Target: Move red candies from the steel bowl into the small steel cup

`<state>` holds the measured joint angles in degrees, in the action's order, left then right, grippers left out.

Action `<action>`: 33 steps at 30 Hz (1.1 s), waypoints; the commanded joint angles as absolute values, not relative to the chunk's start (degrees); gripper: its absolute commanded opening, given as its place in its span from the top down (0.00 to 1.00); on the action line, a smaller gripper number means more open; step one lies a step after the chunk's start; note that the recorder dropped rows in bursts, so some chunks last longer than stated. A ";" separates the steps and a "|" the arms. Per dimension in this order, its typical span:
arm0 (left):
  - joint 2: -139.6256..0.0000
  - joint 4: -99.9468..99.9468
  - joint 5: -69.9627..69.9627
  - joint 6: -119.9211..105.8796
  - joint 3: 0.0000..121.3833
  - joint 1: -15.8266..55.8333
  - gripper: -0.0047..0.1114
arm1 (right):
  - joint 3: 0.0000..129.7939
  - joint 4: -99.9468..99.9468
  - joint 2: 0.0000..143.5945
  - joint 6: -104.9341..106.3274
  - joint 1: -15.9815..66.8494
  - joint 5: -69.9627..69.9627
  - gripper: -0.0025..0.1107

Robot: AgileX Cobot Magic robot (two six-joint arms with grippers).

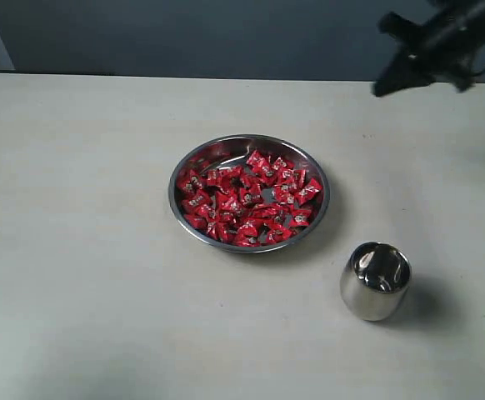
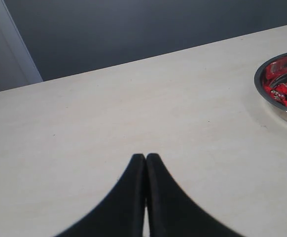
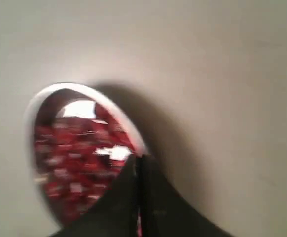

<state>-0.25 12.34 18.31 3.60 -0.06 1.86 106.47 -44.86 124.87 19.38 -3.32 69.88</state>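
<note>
The steel bowl (image 1: 182,177) sits mid-table, filled with red candies (image 1: 247,200). Nearer the front and to the right stands the small steel cup (image 1: 376,281), upright; its inside is hard to read. My right gripper (image 1: 384,85) hangs in the air at the back right, blurred, well above and behind the bowl. In the right wrist view it (image 3: 139,159) is shut with nothing between its fingers, and the bowl (image 3: 32,106) with candies (image 3: 69,158) shows blurred behind it. My left gripper (image 2: 146,157) is shut and empty over bare table; the bowl's rim (image 2: 260,89) shows at that view's edge.
A pale table (image 1: 76,250) runs under everything. A dark wall (image 1: 184,33) stands behind its far edge.
</note>
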 commanded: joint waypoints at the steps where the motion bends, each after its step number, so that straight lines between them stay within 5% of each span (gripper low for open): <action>1: 0.00 12.41 17.92 3.91 0.00 1.88 0.96 | 106.78 -84.81 125.34 44.44 0.86 66.20 0.98; 4: 0.00 12.41 17.92 3.91 0.00 1.88 0.96 | 107.03 -99.95 124.32 57.58 3.60 57.06 0.98; 7: 0.00 12.41 17.92 3.91 0.00 1.88 0.96 | 110.67 -91.15 122.11 58.70 6.62 43.18 0.98; 10: 0.00 12.41 17.92 3.91 0.00 1.88 0.96 | 116.37 -44.60 121.24 38.35 12.14 40.48 0.98; 13: 0.00 12.41 17.92 3.91 0.00 1.88 0.96 | 119.78 -3.89 123.46 18.40 19.39 55.46 0.98; 17: 0.00 12.41 17.92 3.91 0.00 1.88 0.96 | 119.92 -11.21 126.77 26.08 23.20 64.60 0.97; 23: 0.00 12.41 17.92 3.91 0.00 1.88 0.96 | 119.92 -15.78 132.83 28.29 26.33 69.96 0.55; 33: 0.00 12.41 17.92 3.91 0.00 1.88 0.96 | 119.92 -14.30 137.40 26.73 30.38 69.75 0.58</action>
<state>-0.25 12.34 18.31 3.60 -0.06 1.86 119.48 -15.59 137.04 27.19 29.64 69.79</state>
